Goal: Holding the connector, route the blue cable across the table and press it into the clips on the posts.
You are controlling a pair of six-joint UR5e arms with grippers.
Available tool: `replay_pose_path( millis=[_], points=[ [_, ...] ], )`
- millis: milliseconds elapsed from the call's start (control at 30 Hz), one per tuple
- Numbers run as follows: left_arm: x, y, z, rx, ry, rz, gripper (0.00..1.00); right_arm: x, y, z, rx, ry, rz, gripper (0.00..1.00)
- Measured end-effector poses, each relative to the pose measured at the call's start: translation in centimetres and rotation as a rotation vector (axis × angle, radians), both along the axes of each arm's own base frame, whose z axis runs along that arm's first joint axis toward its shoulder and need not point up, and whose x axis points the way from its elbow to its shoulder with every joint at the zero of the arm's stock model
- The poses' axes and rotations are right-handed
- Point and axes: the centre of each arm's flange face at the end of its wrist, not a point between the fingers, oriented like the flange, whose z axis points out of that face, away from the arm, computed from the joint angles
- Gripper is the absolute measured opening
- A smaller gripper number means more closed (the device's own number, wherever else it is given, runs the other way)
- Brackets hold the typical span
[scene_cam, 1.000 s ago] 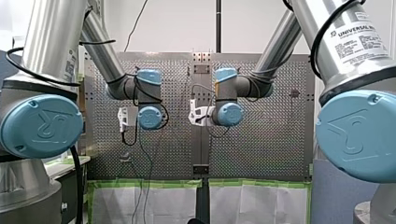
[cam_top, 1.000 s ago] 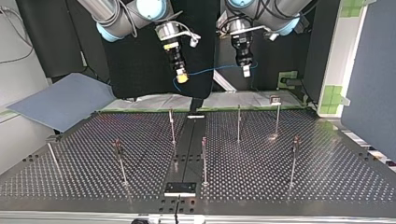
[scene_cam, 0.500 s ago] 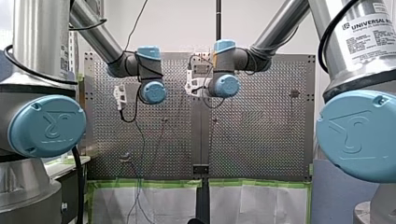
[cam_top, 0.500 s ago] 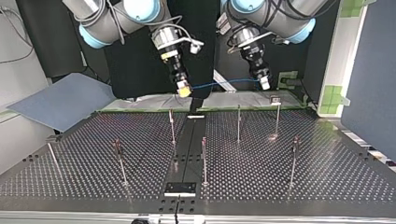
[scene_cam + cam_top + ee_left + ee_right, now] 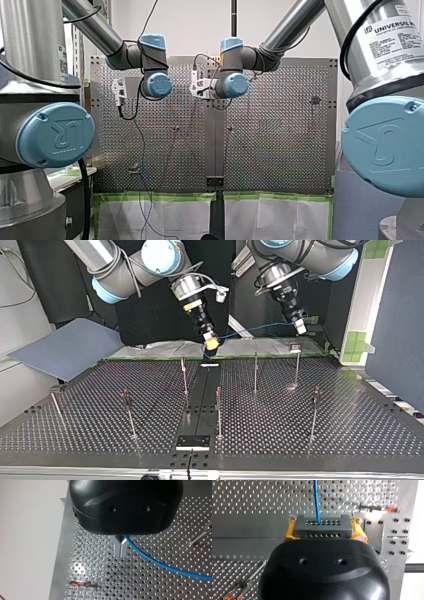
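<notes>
Metal perforated table (image 5: 350, 430), slim upright posts (image 5: 255, 372)

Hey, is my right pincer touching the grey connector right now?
Touching. The right wrist view shows the right pincer with its yellow pads clamped against both sides of the connector.

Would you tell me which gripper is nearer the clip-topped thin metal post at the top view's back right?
Left. My left gripper hangs close above that thin metal post; my right gripper, yellow-padded, is well off to the view's left.
</notes>
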Motion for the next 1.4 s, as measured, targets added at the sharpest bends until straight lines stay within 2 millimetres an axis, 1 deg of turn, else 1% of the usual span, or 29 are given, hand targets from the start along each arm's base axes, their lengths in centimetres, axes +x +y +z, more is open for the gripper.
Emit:
replay_pose_path(
  millis=[233, 367, 467, 567, 767, 933, 1167, 1400],
  points=[
    [0.2, 0.0, -1.0, 0.034, 0.063, -0.048, 0.0, 1.3, 0.4, 2.1, 0.002, 0.001, 0.02, 0.0],
    [0.6, 0.0, -1.5, 0.034, 0.076, -0.07, 0.0, 2.0, 0.5, 3.4, 0.001, -0.008, 0.03, 0.0],
    [1.1, 0.2, -1.6, 0.027, 0.071, -0.068, 0.0, 2.7, 0.5, 4.3, -0.006, -0.02, 0.038, 0.0],
    [1.6, 0.5, -1.4, 0.015, 0.061, -0.06, 0.0, 3.4, 0.4, 4.7, -0.007, -0.023, 0.043, 0.0],
    [3.2, 1.4, 0.0, 0.001, 0.047, -0.028, 0.0, 4.9, 0.4, 4.3, 0.008, -0.007, 0.057, 0.0],
    [4.4, 2.0, 1.5, -0.011, 0.033, -0.012, 0.0, 5.8, 0.0, 5.4, -0.002, -0.019, 0.06, 0.0],
    [6.6, 2.7, 4.0, -0.02, -0.01, -0.018, 0.0, 6.8, -0.9, 6.4, -0.002, -0.021, 0.059, 0.0],
    [8.4, 4.3, 5.3, -0.007, -0.031, -0.014, 0.0, 7.9, -2.0, 7.9, -0.012, -0.049, 0.059, 0.0]
  ],
)
